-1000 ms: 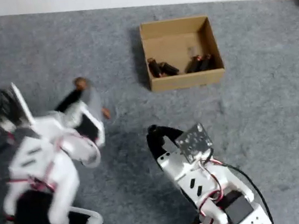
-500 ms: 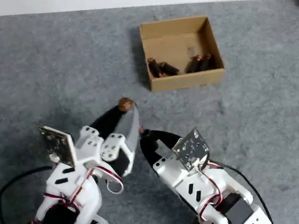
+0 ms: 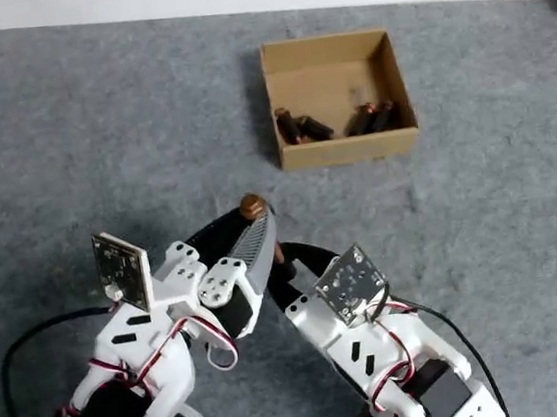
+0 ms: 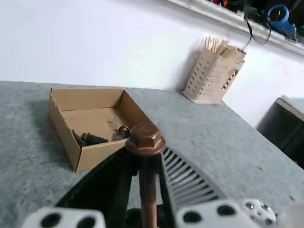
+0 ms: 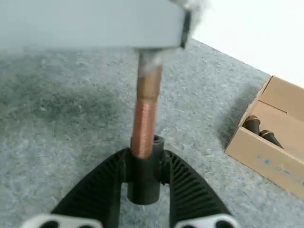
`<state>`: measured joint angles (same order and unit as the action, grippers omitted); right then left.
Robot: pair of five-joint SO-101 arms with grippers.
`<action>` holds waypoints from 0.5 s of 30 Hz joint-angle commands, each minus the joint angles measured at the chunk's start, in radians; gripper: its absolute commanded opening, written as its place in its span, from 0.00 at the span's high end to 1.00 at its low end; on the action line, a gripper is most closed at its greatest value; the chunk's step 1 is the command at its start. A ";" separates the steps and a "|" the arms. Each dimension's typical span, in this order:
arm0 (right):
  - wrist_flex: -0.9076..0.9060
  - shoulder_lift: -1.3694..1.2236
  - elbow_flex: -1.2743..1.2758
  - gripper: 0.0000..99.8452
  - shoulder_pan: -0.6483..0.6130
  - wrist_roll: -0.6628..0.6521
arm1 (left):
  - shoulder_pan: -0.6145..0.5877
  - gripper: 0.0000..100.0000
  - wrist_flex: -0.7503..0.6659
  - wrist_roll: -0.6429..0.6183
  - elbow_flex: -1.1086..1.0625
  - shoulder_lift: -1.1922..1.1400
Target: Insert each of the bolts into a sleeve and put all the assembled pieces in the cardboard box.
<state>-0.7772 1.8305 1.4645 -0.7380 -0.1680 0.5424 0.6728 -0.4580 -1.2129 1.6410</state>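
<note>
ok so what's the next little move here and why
Probably have the left gripper push the bolt down into the sleeve. Its threaded tip sits right at the sleeve's mouth, roughly lined up, with most of the shank outside, and the right gripper clamps the sleeve.

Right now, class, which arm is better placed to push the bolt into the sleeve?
Left. The left gripper holds the bolt, its tip at the mouth of the sleeve, which the right gripper clamps. One push likely finishes.
</note>
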 commanded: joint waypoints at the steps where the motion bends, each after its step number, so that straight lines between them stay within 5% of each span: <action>1: 0.031 0.008 -0.010 1.00 -0.013 -0.015 | -0.047 1.00 -0.017 -0.003 0.007 0.010; 15: -0.010 0.008 -0.031 1.00 -0.013 -0.015 | -0.048 1.00 -0.015 -0.005 0.005 0.018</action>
<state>-0.7910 1.8305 1.4645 -0.7380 -0.1741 0.5163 0.6728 -0.4595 -1.2129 1.6441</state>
